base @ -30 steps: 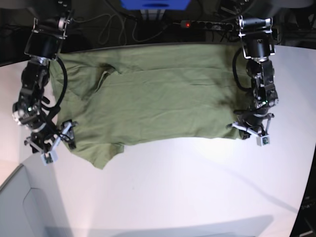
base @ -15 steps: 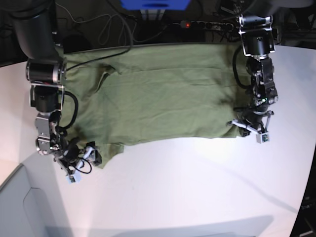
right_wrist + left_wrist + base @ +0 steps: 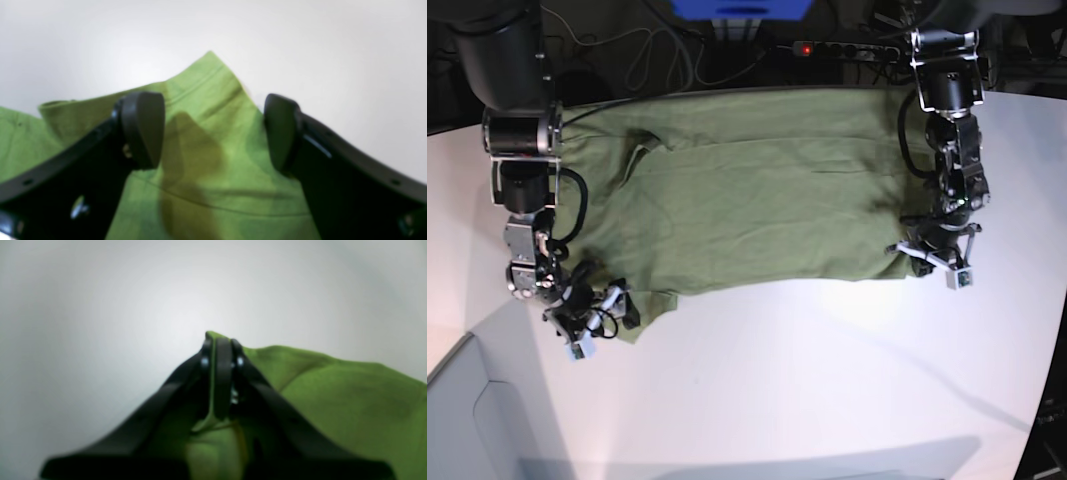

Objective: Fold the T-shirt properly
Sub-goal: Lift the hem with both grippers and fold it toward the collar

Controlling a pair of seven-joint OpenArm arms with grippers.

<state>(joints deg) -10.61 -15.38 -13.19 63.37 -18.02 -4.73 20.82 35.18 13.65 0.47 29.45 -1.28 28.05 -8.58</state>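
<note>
white table (image 3: 827,380), black power strip (image 3: 847,48) (red light), cables (image 3: 652,55)

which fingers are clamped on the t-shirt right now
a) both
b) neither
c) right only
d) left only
d: the left gripper has its fingers pinched shut on a T-shirt edge, while the right gripper fingers stand wide apart over a cloth corner.

A white table (image 3: 827,370) carries one green T-shirt (image 3: 747,190) spread flat; its near corners lie at each gripper, bare tabletop beyond both grippers.
</note>
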